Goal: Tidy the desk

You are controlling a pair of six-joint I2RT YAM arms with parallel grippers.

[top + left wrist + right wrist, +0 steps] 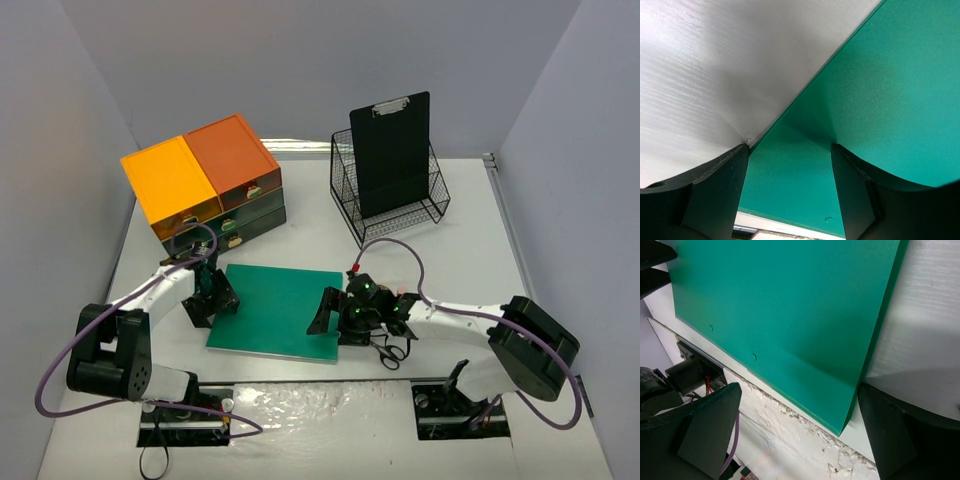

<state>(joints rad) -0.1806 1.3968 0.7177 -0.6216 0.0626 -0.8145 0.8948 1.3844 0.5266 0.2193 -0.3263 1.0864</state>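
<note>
- The desk [470, 230] is the big white top that fills the view from above, and everything else sits on it. It is hard, flat and smooth. You do not pick it up. I think things will slide on it easily.
- The green board [275, 308] lies flat on the desk, a bit toward 6 o'clock from the middle. It looks thin and stiff, and I guess it is light. Because it lies flat, it may be hard to get under. Take it by an edge.
- Your left pincer [790, 170] is at the board's 9 o'clock edge. It is partly open, with one finger over the desk and one over the board. It holds nothing.
- Your right pincer [800, 410] is at the board's 3 o'clock edge, near the close corner. It is wide open and holds nothing.
- The scissors [392, 350] lie at 5 o'clock, just beside the right pincer. Watch out for them.
- The drawer box [205, 185] with the orange and yellow top sits at 10 o'clock.
- The wire rack [435, 205] sits at 1 o'clock, with a black clipboard [392, 150] standing in it.
</note>
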